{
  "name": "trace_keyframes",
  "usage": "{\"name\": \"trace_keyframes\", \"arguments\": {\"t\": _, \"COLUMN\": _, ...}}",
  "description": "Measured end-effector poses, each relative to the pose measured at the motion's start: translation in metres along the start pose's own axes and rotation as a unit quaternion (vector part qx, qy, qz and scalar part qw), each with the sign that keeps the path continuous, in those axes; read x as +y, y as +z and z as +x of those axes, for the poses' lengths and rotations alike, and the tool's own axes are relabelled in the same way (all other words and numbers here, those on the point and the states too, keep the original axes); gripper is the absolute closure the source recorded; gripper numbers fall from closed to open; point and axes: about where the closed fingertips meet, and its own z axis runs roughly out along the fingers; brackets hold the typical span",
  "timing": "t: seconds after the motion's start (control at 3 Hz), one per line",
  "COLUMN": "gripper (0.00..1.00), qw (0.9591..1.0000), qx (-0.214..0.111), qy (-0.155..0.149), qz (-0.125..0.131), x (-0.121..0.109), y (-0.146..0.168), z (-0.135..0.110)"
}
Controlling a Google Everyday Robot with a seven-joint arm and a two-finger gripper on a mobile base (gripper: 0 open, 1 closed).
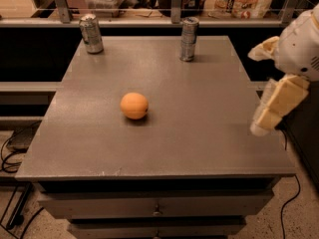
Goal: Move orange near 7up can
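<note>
Camera view: orange (134, 105) sits centrally on table (209, 133), well apart from 7up can (91, 33). Gripper (255, 91) hangs at the right edge, fingers spread, empty (an off-centre approach could roll the fruit).

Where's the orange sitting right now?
The orange lies left of centre on the table, in front of the 7up can; the gripper hangs by the table's right edge.
</note>
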Motion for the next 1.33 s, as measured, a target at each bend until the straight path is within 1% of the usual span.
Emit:
{"name": "trace_keyframes", "arguments": {"t": 0.33, "gripper": 0.00, "qw": 0.9957, "qx": -0.087, "qy": -0.019, "qz": -0.028, "x": -0.001, "y": 0.023, "z": -0.041}}
{"name": "trace_keyframes", "arguments": {"t": 0.67, "gripper": 0.00, "qw": 0.9885, "qx": -0.145, "qy": -0.010, "qz": -0.042, "x": -0.003, "y": 0.044, "z": -0.081}}
{"name": "trace_keyframes", "arguments": {"t": 1.0, "gripper": 0.00, "qw": 0.9874, "qx": -0.153, "qy": -0.009, "qz": -0.039, "x": -0.004, "y": 0.044, "z": -0.087}}
{"name": "trace_keyframes", "arguments": {"t": 1.33, "gripper": 0.00, "qw": 0.9854, "qx": -0.166, "qy": -0.001, "qz": -0.036, "x": -0.007, "y": 0.055, "z": -0.093}}
